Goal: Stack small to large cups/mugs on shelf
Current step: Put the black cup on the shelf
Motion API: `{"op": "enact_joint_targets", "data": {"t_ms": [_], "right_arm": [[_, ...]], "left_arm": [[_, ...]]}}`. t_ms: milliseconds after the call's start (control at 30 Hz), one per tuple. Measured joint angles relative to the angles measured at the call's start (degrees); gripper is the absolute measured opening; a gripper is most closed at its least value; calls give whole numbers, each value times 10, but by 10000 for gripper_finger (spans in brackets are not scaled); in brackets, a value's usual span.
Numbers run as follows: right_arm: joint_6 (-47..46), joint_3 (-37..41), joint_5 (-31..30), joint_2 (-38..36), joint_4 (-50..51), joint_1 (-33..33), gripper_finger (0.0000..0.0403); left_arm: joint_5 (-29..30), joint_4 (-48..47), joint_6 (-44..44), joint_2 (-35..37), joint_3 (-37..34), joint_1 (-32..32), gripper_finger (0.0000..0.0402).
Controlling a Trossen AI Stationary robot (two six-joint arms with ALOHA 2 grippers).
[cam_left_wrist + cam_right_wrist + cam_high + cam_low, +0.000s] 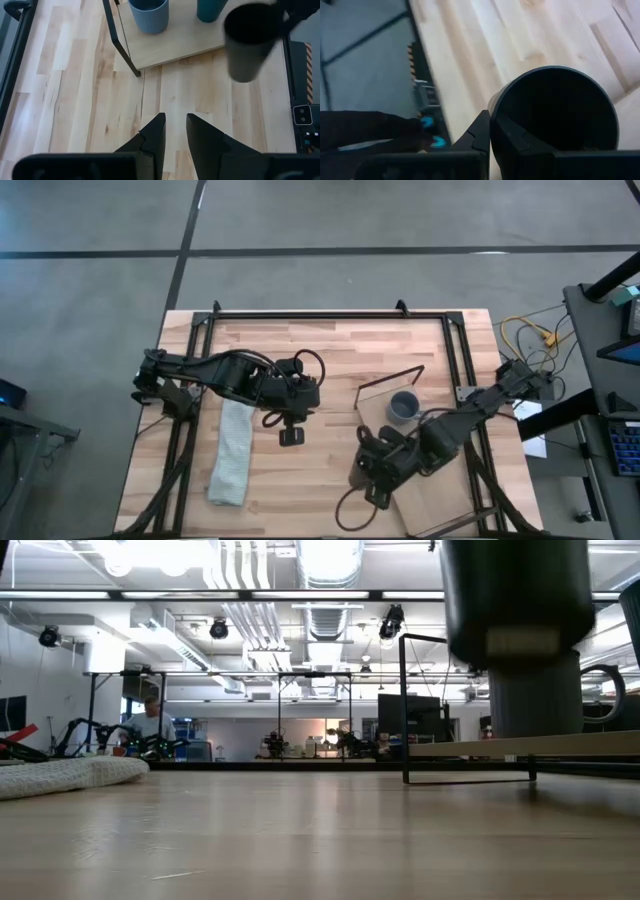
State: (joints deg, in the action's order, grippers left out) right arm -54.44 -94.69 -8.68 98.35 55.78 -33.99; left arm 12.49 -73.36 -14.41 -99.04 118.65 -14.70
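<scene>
**Inspector:** Black cup is in the right gripper. One finger sits inside the rim, the other outside, closed on the wall. The cup is carried clear of the tabletop, near the front edge of the shelf.

**Clerk:** And the left arm?

**Inspector:** Left gripper hangs over bare tabletop, fingers a narrow gap apart, nothing between them. A grey cloth lies just beside it.

**Clerk:** How will the cup handle?

**Inspector:** My judgement: rigid, light, smooth-walled, likely to slip or swing if pinched loosely. A rim hold like this one suits it, since no handle shows. If ceramic, it would chip on a hard landing; I cannot tell the material.

**Clerk:** Orientation?

**Inspector:** The left wrist view shows it as a tapered tumbler, long axis running rim to base and roughly upright, narrower base downward. The right wrist view looks into the open mouth.

**Clerk:** The shelf?

**Inspector:** Pale board with a dark wire frame at one end. A blue-grey cup and a teal cup stand on it, side by side, apart.
</scene>
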Motion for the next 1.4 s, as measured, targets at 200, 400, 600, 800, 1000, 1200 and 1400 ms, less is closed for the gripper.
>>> {"op": "enact_joint_targets", "data": {"t_ms": [200, 400, 600, 800, 1000, 1200, 1400], "right_arm": [[-11, -87, -5, 0, 27, -25, 8], [-79, -116, 19, 0, 101, -54, 8], [-168, -145, 62, 0, 139, -98, 8], [-269, -144, 63, 0, 198, -143, 8], [-378, -131, 63, 0, 290, -176, 8], [-428, -115, 61, 0, 304, -187, 8], [-448, -57, 58, 0, 302, -186, 8]], "left_arm": [[0, 0, -1, 0, 0, 0, 63], [0, 0, -2, 0, 0, 0, 63], [0, 0, -2, 0, 0, 0, 63], [0, 0, -2, 0, 0, 0, 63], [0, 8, -2, 0, 0, 0, 63], [0, 11, -3, 0, 0, -1, 63], [-1, 13, -2, 1, 0, -1, 63]]}}
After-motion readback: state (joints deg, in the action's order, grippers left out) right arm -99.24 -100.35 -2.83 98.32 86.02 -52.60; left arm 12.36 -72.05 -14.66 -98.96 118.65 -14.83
